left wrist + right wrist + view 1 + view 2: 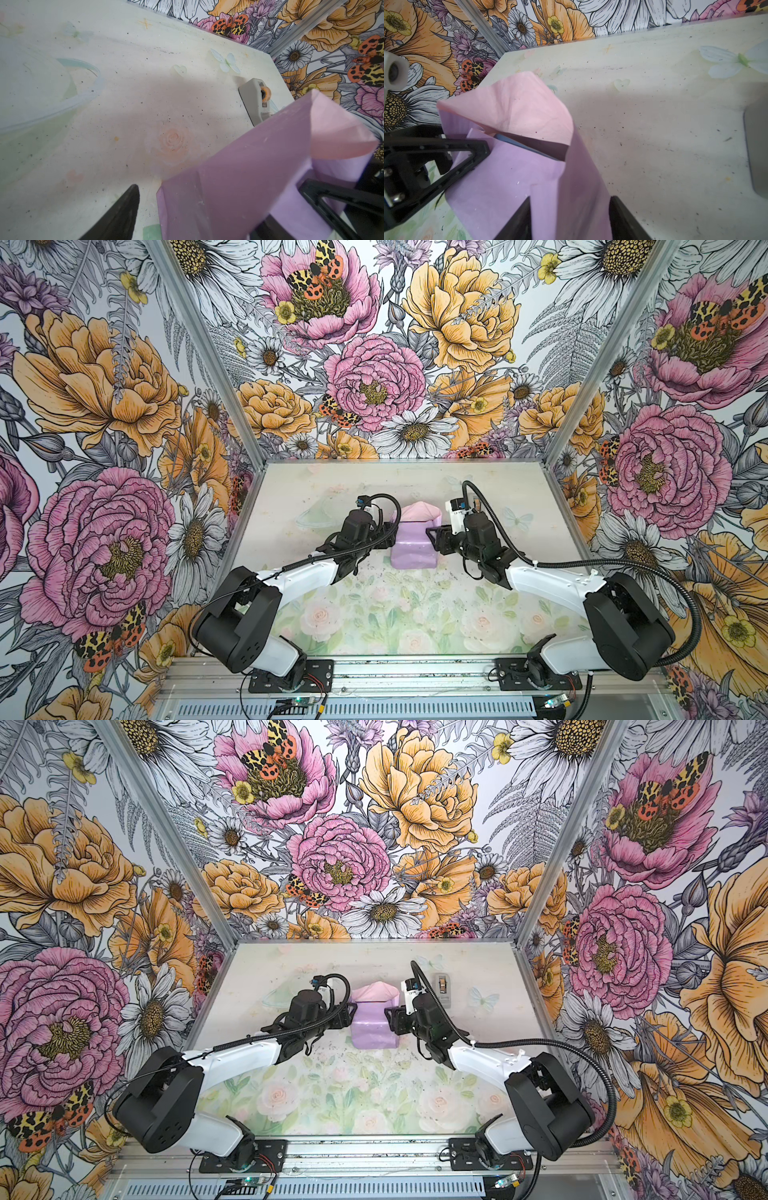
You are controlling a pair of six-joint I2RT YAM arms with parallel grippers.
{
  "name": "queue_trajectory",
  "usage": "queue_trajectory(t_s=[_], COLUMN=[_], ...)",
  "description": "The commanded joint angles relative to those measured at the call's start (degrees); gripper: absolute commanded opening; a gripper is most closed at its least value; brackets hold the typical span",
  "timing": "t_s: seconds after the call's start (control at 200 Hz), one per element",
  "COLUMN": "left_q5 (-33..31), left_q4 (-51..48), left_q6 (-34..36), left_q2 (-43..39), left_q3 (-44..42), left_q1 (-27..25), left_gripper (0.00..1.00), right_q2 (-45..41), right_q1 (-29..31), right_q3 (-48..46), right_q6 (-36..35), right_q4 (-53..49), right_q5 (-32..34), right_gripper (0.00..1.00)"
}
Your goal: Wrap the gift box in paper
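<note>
The gift box (415, 549) lies mid-table under the lilac-looking paper (372, 1027), in both top views. At its far end a pale pink flap (417, 512) stands up. Under that flap a blue sliver of the box (525, 145) shows in the right wrist view. My left gripper (388, 533) is at the box's left side, open. One of its fingers (122, 214) stands clear of the paper (239, 176). My right gripper (569, 220) is about half open at the wrapped right side, with both fingers (517, 222) against the paper.
A small grey tape dispenser (442, 986) sits on the table just right of the right wrist, near the back. The floral table (374, 614) has walls on three sides. Both arms angle in from the front rail.
</note>
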Motion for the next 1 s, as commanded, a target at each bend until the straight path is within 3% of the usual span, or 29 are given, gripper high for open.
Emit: queue_trajectory(t_s=[0.0, 0.08, 0.37, 0.695, 0.846, 0.996], left_q5=[-3.57, -3.99, -4.47, -6.84, -6.89, -7.18], left_q4=[-3.41, -3.31, -2.79, -4.08, -4.11, -3.87], left_q6=[0.17, 0.19, 0.17, 0.65, 0.68, -0.2], left_q2=[-0.98, -1.34, -0.74, -1.43, -1.31, -0.57], left_q3=[-1.81, -1.76, 1.18, 2.14, 2.54, 2.84], left_q1=[-0.38, -0.45, -3.25, -4.63, -5.19, -6.33], left_gripper=[0.64, 0.56, 0.41, 0.32, 0.3, 0.29], right_q2=[-0.16, -0.16, -0.17, -7.15, -5.22, -2.61], right_q1=[0.38, 0.51, 1.6, 1.96, 2.31, 2.75], right_q3=[-1.51, -1.4, -0.75, -3.33, -3.47, -2.4], right_q6=[-0.62, -0.58, 0.88, 3.68, 4.32, 4.55], right_q4=[-6.63, -6.77, -5.31, -4.26, -2.07, -0.93], right_q5=[2.23, 2.57, 2.77, 4.68, 4.03, 3.81], right_gripper=[0.58, 0.58, 0.57, 0.52, 0.43, 0.41])
